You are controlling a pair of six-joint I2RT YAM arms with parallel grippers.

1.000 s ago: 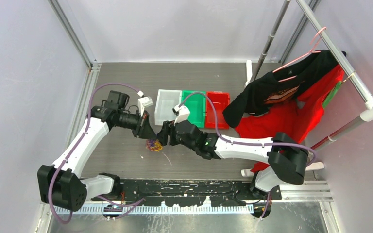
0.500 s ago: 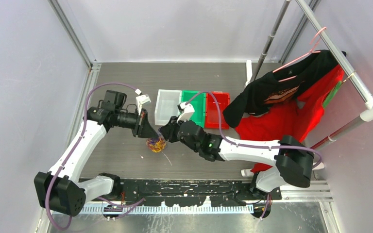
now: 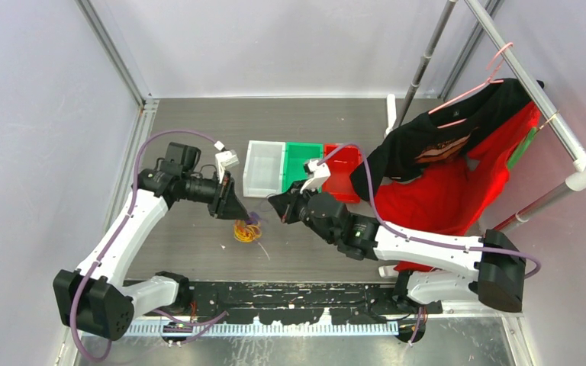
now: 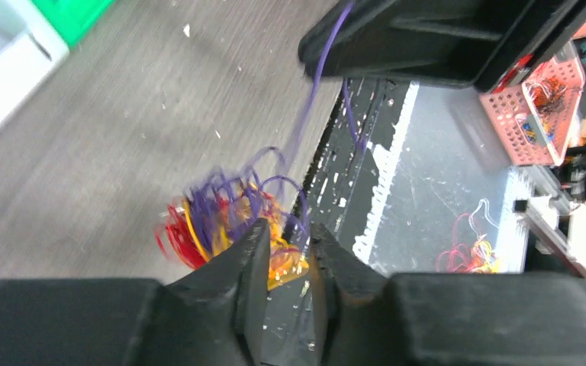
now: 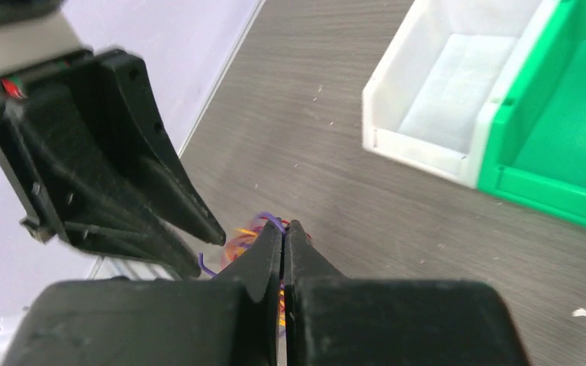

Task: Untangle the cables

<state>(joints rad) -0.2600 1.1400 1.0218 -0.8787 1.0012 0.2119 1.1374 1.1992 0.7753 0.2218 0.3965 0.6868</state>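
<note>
L gripper (image 4: pixel 286 245) ajar, seen L-wrist cam only | R gripper (image 5: pixel 283 231) pinching purple cable (image 4: pixel 305 114)

Matt, wood-grained grey tabletop (image 3: pixel 198 130); 3 smooth, glossy plastic bins (image 3: pixel 263 169); thin, smooth-looking coloured cables (image 3: pixel 246 231); soft red and black cloth garments (image 3: pixel 442 191); brushed metal rail (image 3: pixel 488 21).

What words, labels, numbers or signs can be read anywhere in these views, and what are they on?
No text can be read in any view.
Black shirt: a pale and orange print on the chest, too blurred to read.
White bin, green bin, red bin: no labels show.
Pink basket: no marking shows.
</note>
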